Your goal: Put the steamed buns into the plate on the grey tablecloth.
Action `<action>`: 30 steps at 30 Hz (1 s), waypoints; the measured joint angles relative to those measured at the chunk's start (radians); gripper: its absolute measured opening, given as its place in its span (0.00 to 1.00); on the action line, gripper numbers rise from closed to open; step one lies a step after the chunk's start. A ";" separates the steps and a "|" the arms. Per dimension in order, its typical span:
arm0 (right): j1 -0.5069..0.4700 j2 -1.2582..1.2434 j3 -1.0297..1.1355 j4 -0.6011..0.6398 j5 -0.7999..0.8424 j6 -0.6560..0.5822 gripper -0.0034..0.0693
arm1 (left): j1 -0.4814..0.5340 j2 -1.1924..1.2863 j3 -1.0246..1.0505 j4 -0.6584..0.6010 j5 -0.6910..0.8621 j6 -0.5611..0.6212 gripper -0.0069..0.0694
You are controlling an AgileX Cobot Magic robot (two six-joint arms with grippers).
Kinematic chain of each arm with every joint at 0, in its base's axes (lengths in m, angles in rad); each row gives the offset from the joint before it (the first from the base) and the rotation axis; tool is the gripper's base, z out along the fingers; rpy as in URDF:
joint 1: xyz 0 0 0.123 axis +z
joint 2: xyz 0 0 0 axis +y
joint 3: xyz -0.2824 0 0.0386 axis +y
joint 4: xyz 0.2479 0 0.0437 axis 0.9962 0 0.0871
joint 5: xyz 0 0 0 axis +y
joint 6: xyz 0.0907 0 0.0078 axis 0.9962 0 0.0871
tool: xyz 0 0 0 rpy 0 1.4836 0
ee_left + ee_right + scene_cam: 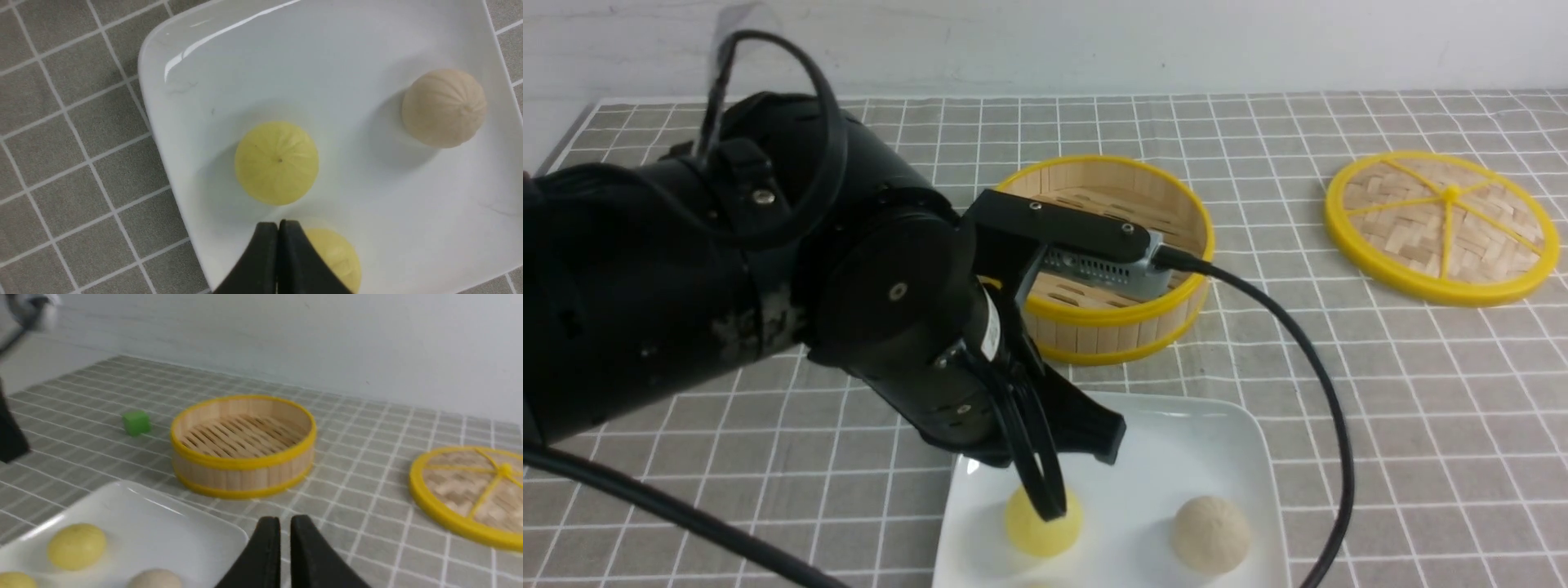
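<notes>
The white square plate (1225,441) lies on the grey tablecloth (1421,392) at the front. It holds two pale yellow steamed buns (1043,527) and a beige one (1210,533). In the left wrist view the plate (367,49) carries those three buns (277,162) (444,107), and one yellow bun (337,257) sits half hidden behind the fingers. My left gripper (278,223) hovers over the plate, shut and empty. My right gripper (285,519) hangs beside the plate (143,514) with only a thin slit between its tips and nothing in it.
An empty bamboo steamer basket (1111,253) stands behind the plate. Its woven lid (1441,224) lies at the far right. A green cube (136,423) sits left of the basket. My left arm (768,269) crosses above the plate's left side, and its cable loops past the right side.
</notes>
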 joint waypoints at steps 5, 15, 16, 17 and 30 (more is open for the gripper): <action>-0.157 -0.061 0.129 0.000 0.001 0.000 0.14 | 0.000 0.000 0.000 0.019 -0.002 0.000 0.12; -0.373 -0.073 0.248 -0.023 -0.005 0.000 0.16 | 0.000 -0.089 0.000 0.083 -0.003 0.000 0.12; -0.375 -0.073 0.248 -0.024 -0.005 0.000 0.16 | 0.000 -0.111 0.000 0.086 0.001 0.000 0.12; -0.377 -0.073 0.248 -0.025 -0.006 0.000 0.16 | 0.000 -0.146 0.000 0.091 0.010 0.000 0.13; -0.345 -0.073 0.248 -0.026 -0.007 0.000 0.18 | 0.000 -0.594 0.068 0.140 0.236 -0.019 0.13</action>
